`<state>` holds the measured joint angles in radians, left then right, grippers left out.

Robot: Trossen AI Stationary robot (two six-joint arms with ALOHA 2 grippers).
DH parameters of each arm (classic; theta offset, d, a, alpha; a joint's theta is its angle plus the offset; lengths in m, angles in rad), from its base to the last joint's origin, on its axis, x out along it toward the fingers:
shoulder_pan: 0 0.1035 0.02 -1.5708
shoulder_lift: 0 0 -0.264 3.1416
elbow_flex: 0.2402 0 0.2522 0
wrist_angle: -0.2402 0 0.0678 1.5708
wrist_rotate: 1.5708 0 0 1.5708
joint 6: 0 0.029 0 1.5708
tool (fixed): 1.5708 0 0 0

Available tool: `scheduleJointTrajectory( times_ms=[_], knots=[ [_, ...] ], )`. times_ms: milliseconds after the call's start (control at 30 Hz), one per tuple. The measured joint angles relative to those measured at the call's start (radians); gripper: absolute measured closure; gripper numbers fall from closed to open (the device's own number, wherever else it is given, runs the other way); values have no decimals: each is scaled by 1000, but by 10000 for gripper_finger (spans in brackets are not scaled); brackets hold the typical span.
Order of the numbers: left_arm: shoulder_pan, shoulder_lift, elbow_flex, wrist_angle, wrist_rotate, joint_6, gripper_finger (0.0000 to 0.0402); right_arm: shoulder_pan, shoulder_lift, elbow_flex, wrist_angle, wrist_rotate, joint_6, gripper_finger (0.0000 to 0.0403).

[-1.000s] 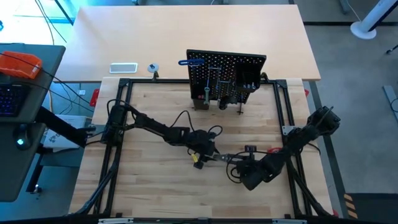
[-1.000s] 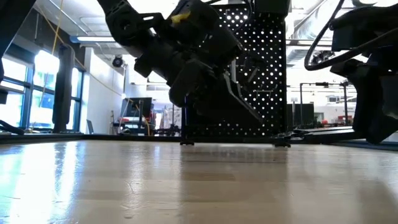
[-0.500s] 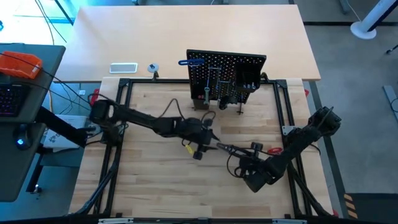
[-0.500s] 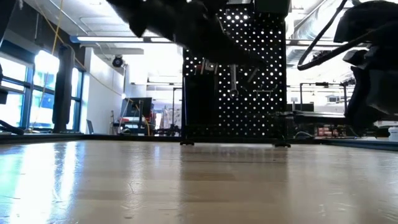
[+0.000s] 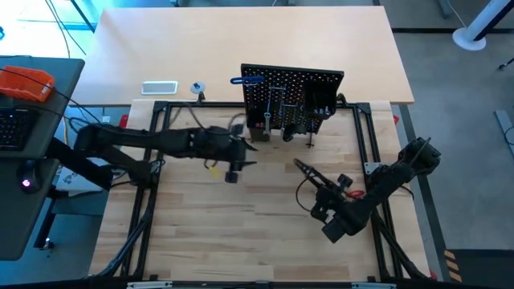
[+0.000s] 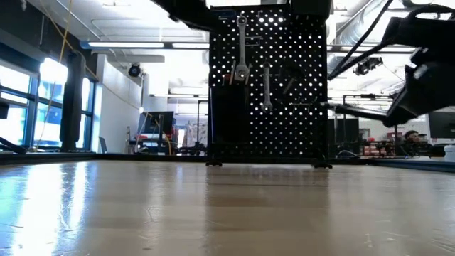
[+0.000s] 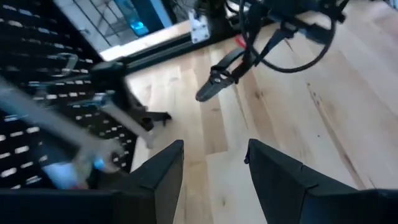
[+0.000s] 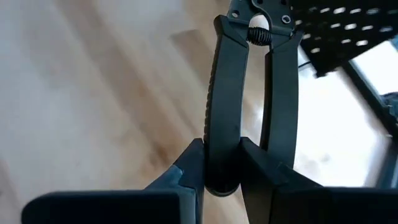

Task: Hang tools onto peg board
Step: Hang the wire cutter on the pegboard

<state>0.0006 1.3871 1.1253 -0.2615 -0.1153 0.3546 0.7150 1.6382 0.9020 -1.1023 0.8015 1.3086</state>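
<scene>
The black peg board (image 5: 293,100) stands upright at the far middle of the table, with silver wrenches (image 6: 242,43) hanging on it and a blue-handled key (image 5: 249,80) at its top left. My right gripper (image 5: 328,194) is shut on the black-handled pliers (image 5: 308,172), which are held above the table to the near right of the board. The pliers also show in the low view (image 6: 352,110). My left gripper (image 5: 241,164) is open and empty, in the air just near-left of the board. My right gripper pinches one black handle of the pliers (image 8: 222,163) between its two fingers, near that handle's free end. One finger (image 8: 258,171) stands between the two handles. The fingers lie along the pliers. The pliers are lifted clear, their head (image 5: 298,164) toward the far left.
A white tray (image 5: 159,87) and a small tape roll (image 5: 197,87) lie on the far table left of the board. A black metal frame (image 5: 161,108) borders the work area. Bare wood lies between the arms and along the near side.
My left gripper has gone up and toward the far left, away from the pliers, and now hangs by the board. My right gripper has risen with the pliers and swung them, so their head now points toward the far left.
</scene>
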Motion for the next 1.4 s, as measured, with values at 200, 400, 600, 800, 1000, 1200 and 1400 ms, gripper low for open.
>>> scheduleJointTrajectory(
  times_ms=[200, 400, 600, 800, 1000, 1200, 1400],
  knots=[
    [-1, -178, -77, -39, -55, -15, 229, -45, 0, -13, -51, 76, 112, 343],
    [-1, -343, -213, -31, -83, -67, 229, -101, 0, -63, -42, 144, 187, 343],
    [-1, -466, -356, -27, -99, -136, 229, -121, 0, -104, -41, 273, 281, 343],
    [-1, -531, -468, 2, -101, -177, 229, -148, 0, -126, -21, 329, 308, 343],
    [-1, -535, -606, 272, -58, -212, 229, -135, 0, -126, 3, 331, 308, 343],
    [-1, -481, -721, 629, -20, -221, 229, -85, 0, -126, 12, 315, 335, 343],
    [-1, -372, -723, 695, 51, -255, 229, -86, 0, -125, -148, 306, 515, 343]
  ],
)
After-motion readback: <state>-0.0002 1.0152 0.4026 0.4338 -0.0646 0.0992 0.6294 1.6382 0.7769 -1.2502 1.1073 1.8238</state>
